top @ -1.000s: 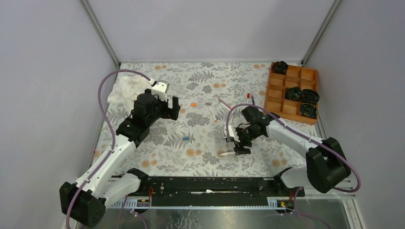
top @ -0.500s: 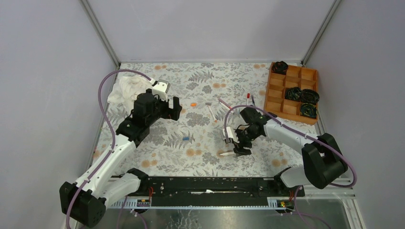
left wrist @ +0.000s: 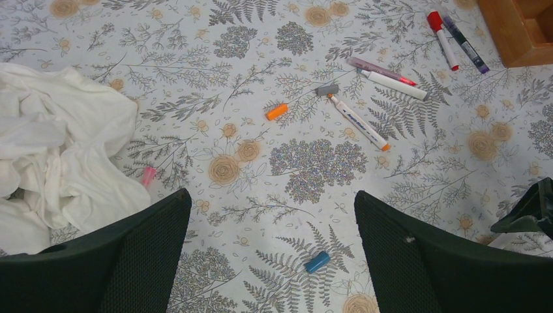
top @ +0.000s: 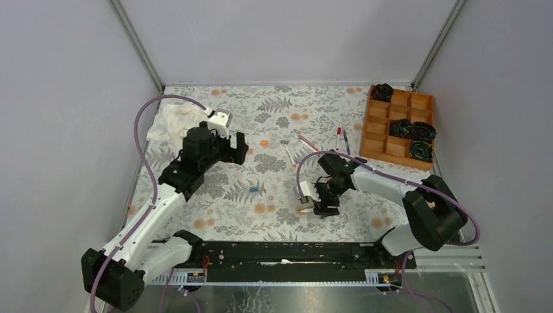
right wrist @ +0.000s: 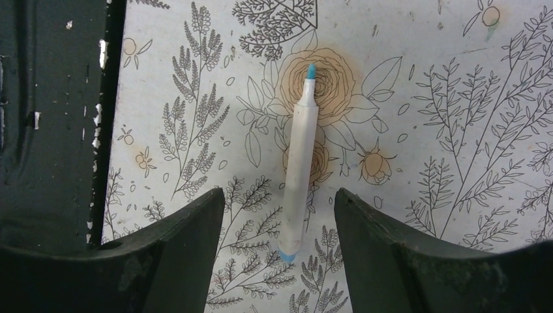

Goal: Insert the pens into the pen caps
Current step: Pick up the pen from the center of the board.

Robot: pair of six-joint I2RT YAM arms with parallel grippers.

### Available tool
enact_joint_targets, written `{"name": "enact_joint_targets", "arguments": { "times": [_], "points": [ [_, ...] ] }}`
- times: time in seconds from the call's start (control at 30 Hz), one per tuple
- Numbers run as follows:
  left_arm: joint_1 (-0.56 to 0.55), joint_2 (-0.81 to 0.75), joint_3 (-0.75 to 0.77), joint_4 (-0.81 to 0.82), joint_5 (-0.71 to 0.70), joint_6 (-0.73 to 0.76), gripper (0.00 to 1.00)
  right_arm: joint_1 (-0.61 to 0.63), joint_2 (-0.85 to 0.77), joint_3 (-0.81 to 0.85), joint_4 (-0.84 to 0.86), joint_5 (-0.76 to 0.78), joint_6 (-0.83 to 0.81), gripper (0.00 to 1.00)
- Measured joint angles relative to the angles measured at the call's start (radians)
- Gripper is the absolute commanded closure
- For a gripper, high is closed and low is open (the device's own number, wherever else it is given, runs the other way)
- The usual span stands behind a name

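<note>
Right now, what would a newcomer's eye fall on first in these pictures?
First, the right end effector, low at front centre, with its jaws open on either side of a white blue-tipped pen that lies flat. Next come the wooden tray at the far right, which holds black coils, and the crumpled white cloth at the far left.

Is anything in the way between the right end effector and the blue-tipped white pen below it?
Nothing visible. The blue-tipped white pen lies alone on the floral cloth, straight between the open fingers of the right end effector, touching neither.
</note>
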Motion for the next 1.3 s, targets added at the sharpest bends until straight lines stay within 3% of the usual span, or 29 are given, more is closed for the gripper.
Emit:
{"name": "enact_joint_targets", "arguments": {
  "times": [0.2, 0.4, 0.57, 0.7, 0.9, 1.1, 1.3],
  "points": [
    [0.0, -0.002, 0.0, 0.0, -0.002, 0.0, 0.02, -0.018, -0.007, 0.009, 0.01, 0.07, 0.046, 0.33],
    [0.0, -0.01, 0.0, 0.0, -0.001, 0.0, 0.02, -0.284, -0.173, 0.023, 0.005, 0.054, 0.064, 0.32],
    [0.0, -0.011, 0.0, 0.0, 0.0, 0.0, 0.02, -0.312, -0.204, 0.035, 0.0, -0.013, 0.063, 0.35],
    [0.0, -0.015, 0.0, 0.0, 0.0, 0.0, 0.02, -0.254, -0.153, 0.022, 0.008, -0.048, 0.066, 0.36],
    [0.0, -0.019, 0.0, 0.0, 0.0, 0.0, 0.01, -0.035, -0.023, 0.011, 0.046, -0.004, 0.084, 0.45],
    [0.0, -0.021, 0.0, 0.0, 0.0, 0.0, 0.02, 0.032, 0.024, -0.007, 0.084, 0.06, 0.108, 0.48],
    [0.0, -0.023, 0.0, 0.0, 0.0, 0.0, 0.02, 0.101, 0.063, 0.005, 0.118, 0.109, 0.121, 0.62]
  ]
}}
